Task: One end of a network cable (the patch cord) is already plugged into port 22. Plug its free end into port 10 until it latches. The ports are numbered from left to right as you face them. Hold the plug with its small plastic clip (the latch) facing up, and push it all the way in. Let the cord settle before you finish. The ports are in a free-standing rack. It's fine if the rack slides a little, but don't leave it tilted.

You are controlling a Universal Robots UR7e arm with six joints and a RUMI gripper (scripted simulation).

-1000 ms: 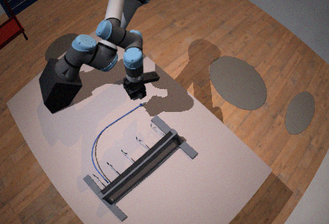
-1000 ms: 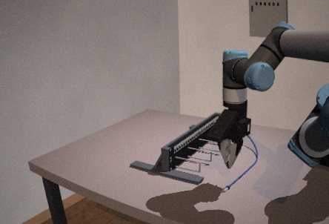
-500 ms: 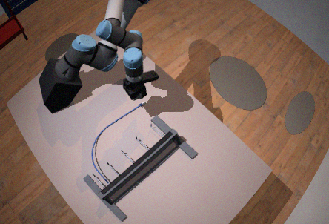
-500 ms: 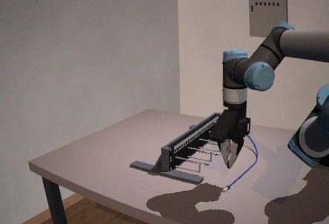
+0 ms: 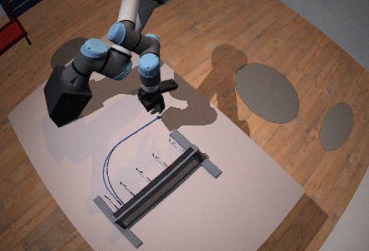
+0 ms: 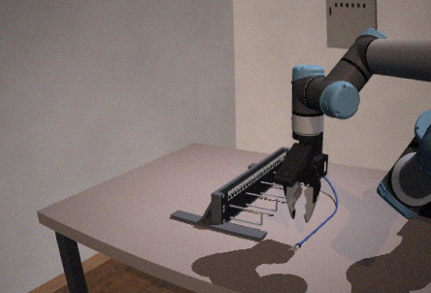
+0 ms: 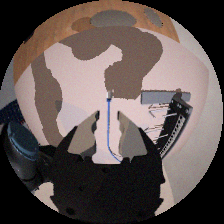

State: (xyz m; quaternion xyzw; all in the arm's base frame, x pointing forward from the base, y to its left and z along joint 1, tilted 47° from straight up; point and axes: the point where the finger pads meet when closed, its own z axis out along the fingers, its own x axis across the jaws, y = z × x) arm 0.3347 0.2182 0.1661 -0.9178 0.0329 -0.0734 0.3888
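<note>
The blue patch cord curves over the table from the rack's far end in the exterior view. Its free plug lies on the table, away from the rack; its latch side is too small to make out. My gripper is open and empty, pointing down above the table near the plug, with the cord showing between its fingers in the wrist view. The rack stands upright on its two feet. Port numbers and the plugged end cannot be made out.
Several thin wire loops stick out from the rack's side towards the cord. The arm's black base block stands on the table. A wall stands behind the table.
</note>
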